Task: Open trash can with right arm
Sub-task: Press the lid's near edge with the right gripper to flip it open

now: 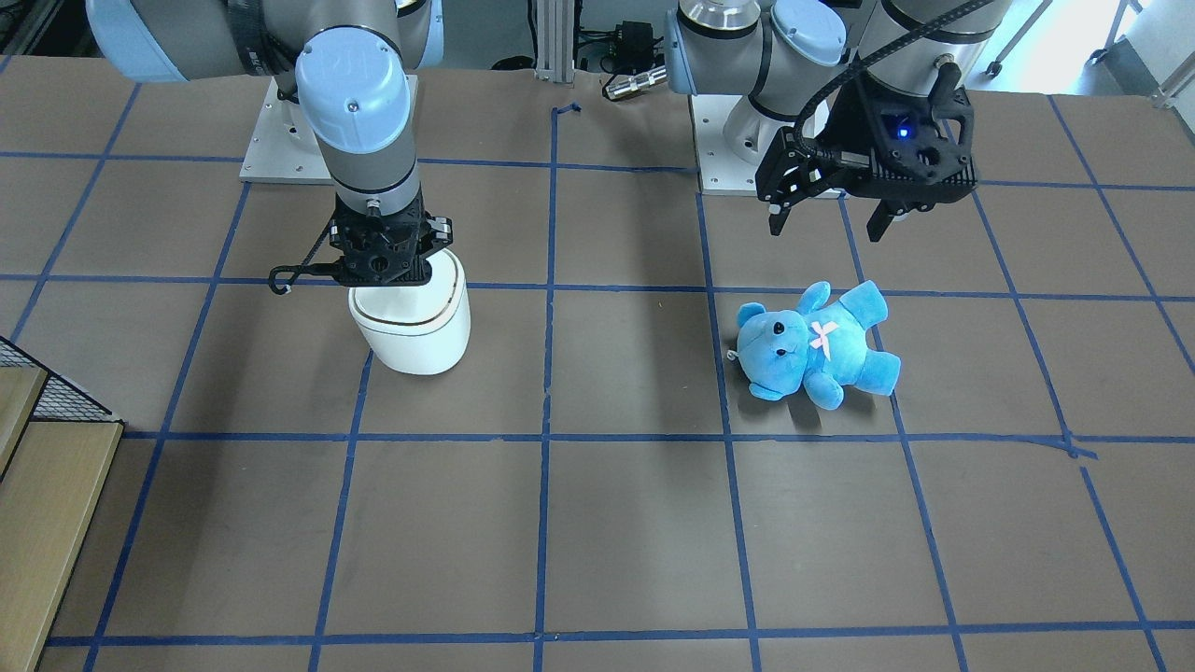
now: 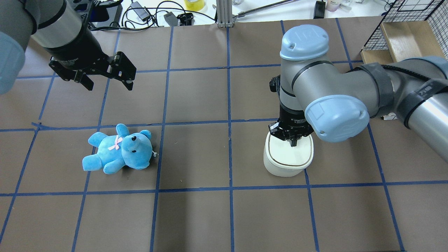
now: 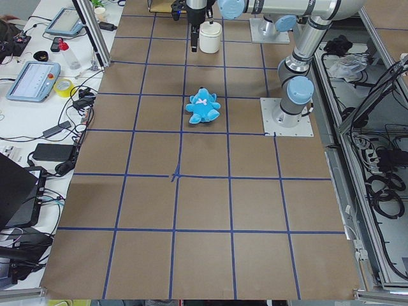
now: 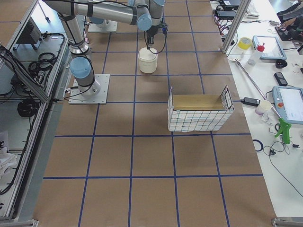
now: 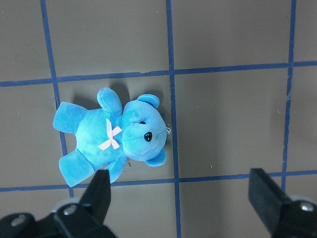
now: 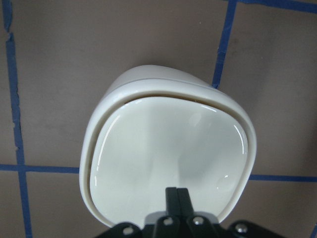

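Record right claw [image 2: 293, 142] as fully closed: two fingers [image 6: 177, 196] pressed flat together into one narrow tip, gripping nothing. Pointing straight down at the lid [image 6: 168, 144] of the trash can [image 2: 285, 164], near the lid's edge on the robot's side. Cannot tell whether tip touches lid or sits just above it.

Record left claw [image 2: 109, 84] as wide open, empty, held in the air well above the desk [image 2: 196, 217]. From its wrist camera, see blue teddy bear [image 5: 116, 136] between and beyond the spread fingers, no contact.

Desk: brown covering, marked into squares with blue tape. Note wire-mesh basket [image 4: 199, 113] with board lining on the robot's right end. Along the far side, benches with a teach pendant [image 4: 289, 104], a yellow tape roll [image 4: 245, 43], loose cables. Aluminium frame posts at the desk edge.

Find trash can upright on the robot's right half of the desk, beside a tape crossing, directly under right claw. Lid down, dark seam even all round. Teddy bear on its back on the left half, well apart from the can.
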